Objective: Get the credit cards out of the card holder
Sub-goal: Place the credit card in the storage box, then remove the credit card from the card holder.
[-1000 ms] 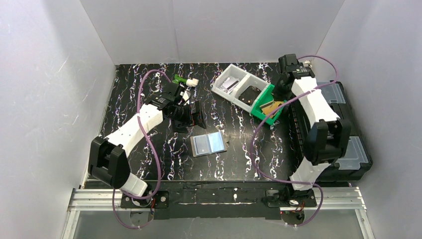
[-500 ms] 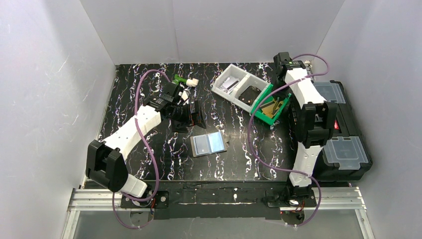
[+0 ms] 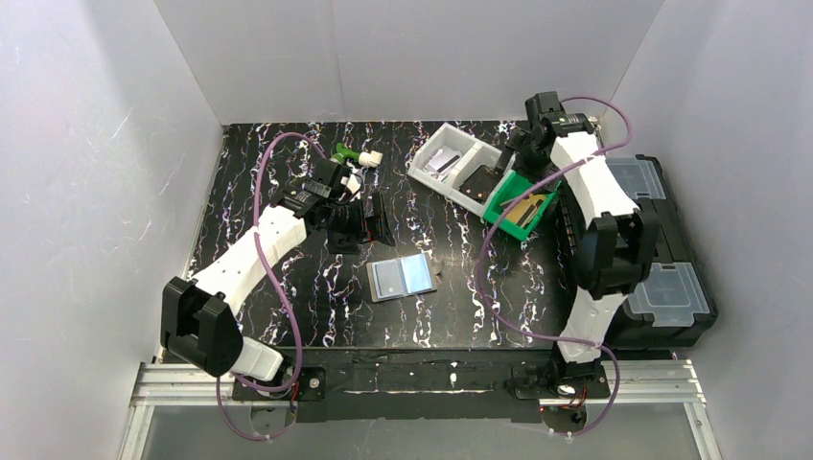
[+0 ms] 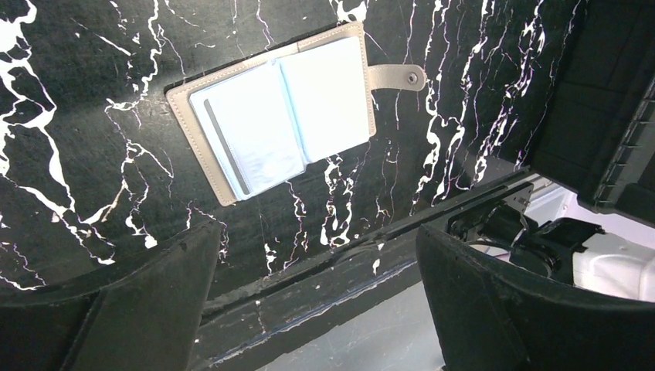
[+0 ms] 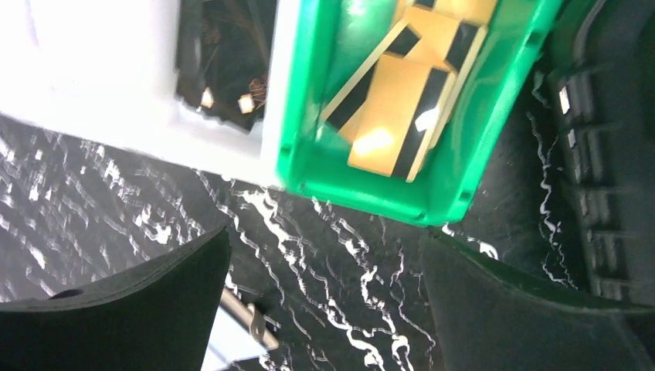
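Left gripper (image 3: 369, 222): jaws spread wide, empty, hovering over table. Wrist angled so its camera frames card holder (image 3: 402, 278), at gripper's 5 o'clock.
Card holder: open flat mid-table, sleeves up, probably so cards can slide out.
Credit card (image 4: 247, 147): inside left sleeve, others out in green bin.
Green bin (image 5: 363, 195): holder's 2 o'clock, holds gold striped cards.
Right gripper (image 5: 324, 236): above bin, fingers apart, holding nothing.

Card holder (image 3: 402, 277) lies unobstructed; green bin (image 3: 502, 220) seemingly apart.
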Robot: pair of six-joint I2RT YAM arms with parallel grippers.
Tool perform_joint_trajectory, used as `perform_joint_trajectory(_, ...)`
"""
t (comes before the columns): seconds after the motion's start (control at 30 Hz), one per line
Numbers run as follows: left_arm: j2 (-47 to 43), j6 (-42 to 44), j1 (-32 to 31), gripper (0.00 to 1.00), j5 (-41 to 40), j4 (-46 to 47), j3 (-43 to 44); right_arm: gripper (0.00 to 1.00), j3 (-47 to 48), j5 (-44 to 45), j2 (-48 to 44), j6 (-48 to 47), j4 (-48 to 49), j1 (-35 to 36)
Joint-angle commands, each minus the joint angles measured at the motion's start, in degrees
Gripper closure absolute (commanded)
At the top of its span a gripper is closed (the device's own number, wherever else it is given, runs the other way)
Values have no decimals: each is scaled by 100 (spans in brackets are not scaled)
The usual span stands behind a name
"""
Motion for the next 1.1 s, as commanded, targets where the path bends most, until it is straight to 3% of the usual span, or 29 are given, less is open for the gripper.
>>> perform_joint_trajectory(0.0, -241, 23, -22, 2, -173, -238, -10, 2, -694, -563, -1001, 83, 420, 349)
perform_joint_trajectory(0.17, -131, 71, -1, 2, -319, -360, 191, 2, -1666, -691, -1943, 256, 1031, 854)
perform_joint_trajectory(0.5, -26, 33, 197, 2, -583, -537, 294, 2, -2571, -766, -2528, 487, 1403, 2147)
perform_joint_trajectory(0.8, -60, -63, 437, 2, -690, -583, 128, 2, -2657, -786, -1947, 612, 1566, 3399)
perform_joint_trajectory(1.07, -137, -107, 567, 2, -593, -553, -116, 2, -2335, -725, -1165, 567, 1522, 3955)
